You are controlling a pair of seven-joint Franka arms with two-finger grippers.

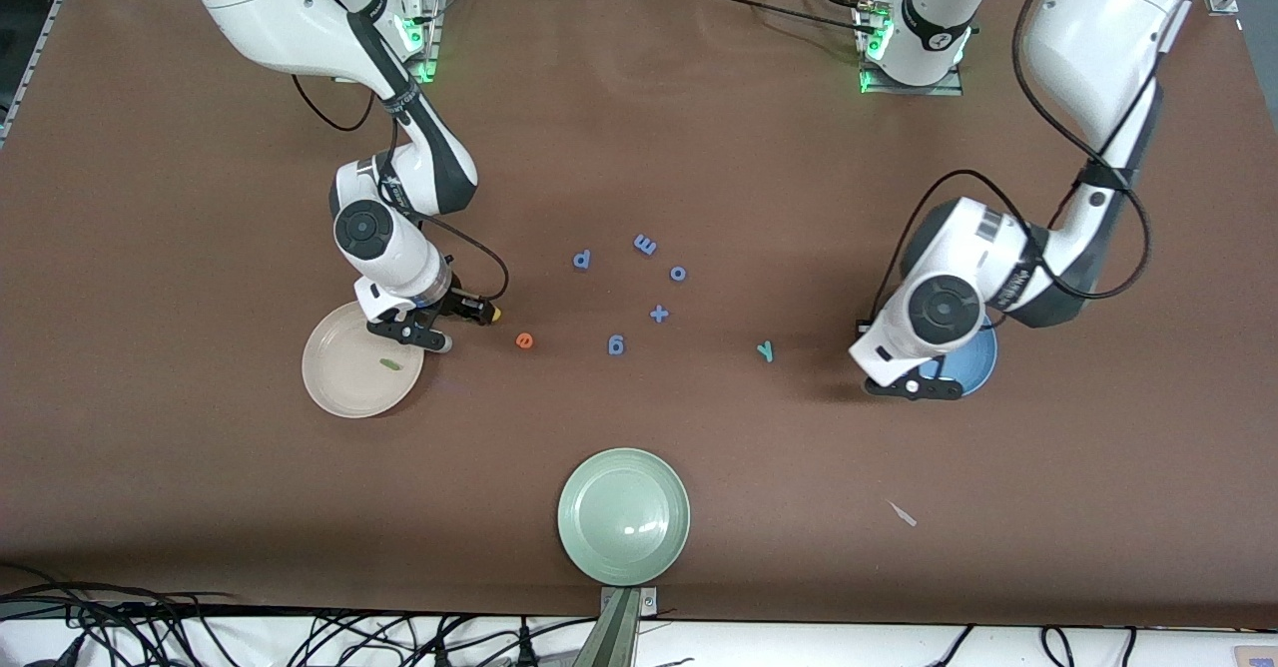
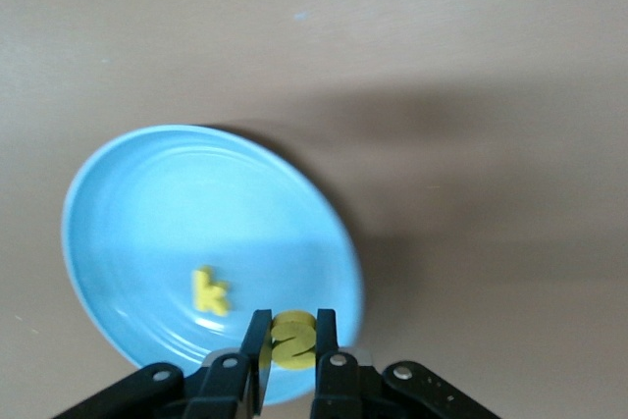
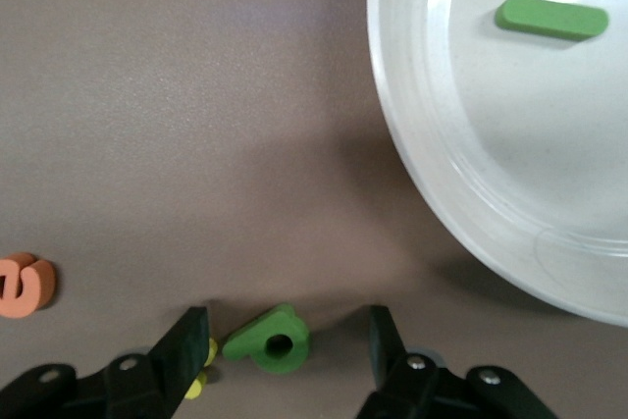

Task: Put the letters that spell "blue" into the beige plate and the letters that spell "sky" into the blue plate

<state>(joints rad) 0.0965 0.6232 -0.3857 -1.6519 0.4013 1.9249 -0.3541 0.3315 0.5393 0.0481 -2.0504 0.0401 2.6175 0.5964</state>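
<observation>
Brown counter (image 1: 699, 148): our left end effector (image 2: 291, 340) is pinching the yellow s (image 2: 292, 342) over the blue plate (image 2: 147, 203); our right end effector (image 3: 285, 340) is gaping around the green b (image 3: 270, 342).

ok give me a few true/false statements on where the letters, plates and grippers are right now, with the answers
1. The left gripper is shut on the yellow s above the blue plate. True.
2. The yellow k lies on the bare table. False: it lies in the blue plate.
3. The green l lies in the beige plate. True.
4. The right gripper is clamped on the orange e. False: its jaws stand open on either side of the dark green b, with the orange e lying apart on the table.
5. The teal y is already in the blue plate. False: it lies on the table among the blue letters.
6. The pale green plate holds no letter. True.
</observation>
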